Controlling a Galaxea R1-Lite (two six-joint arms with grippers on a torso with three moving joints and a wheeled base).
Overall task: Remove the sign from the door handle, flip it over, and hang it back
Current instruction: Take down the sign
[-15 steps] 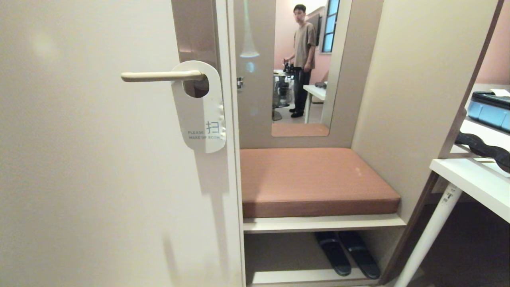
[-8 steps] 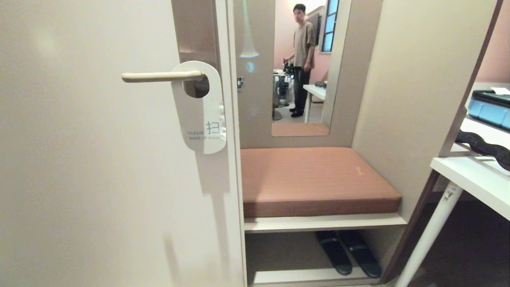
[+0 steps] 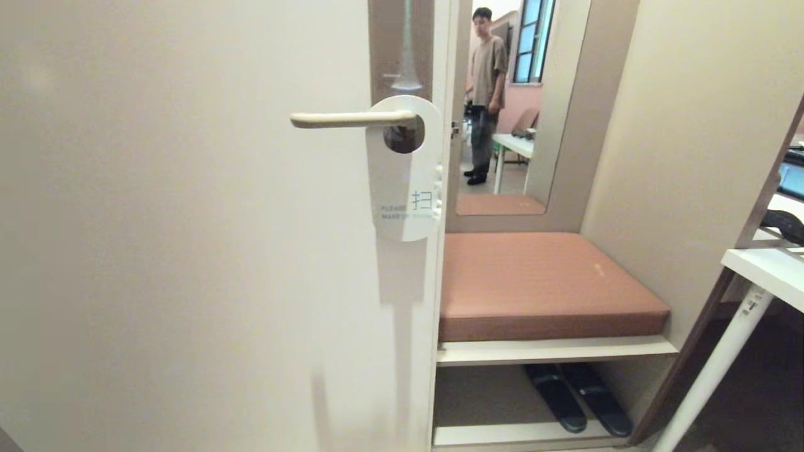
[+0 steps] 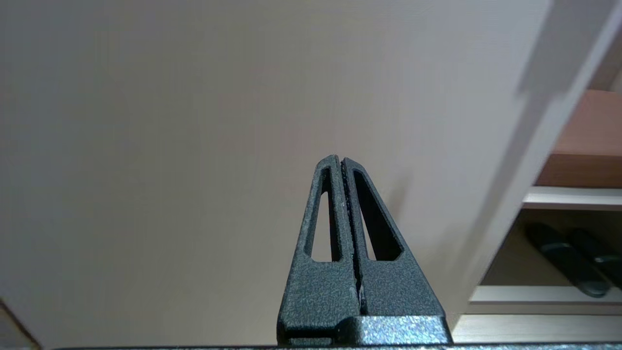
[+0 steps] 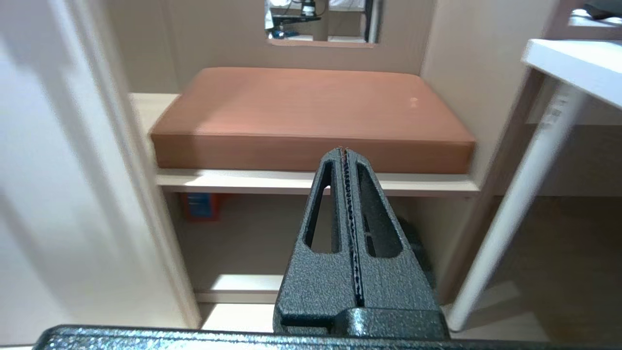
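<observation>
Sign (image 3: 405, 182): hangs on door handle (image 3: 352, 118), white face out. Left gripper (image 4: 341, 163), right gripper (image 5: 345, 153): pressed together, empty. Step: pre-reach. Next: open, grasp sign.

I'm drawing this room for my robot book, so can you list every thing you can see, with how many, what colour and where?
sign: one, white, hanging on the door handle
door handle: one, cream, on the door
door: one, cream, left
cushion: one, brown, on the bench
slippers: two, black, under the bench
mirror: one, above the cushion
person: one, in the mirror
table: one, white, right
left gripper: one, black, shut, facing the door
right gripper: one, black, shut, facing the bench
</observation>
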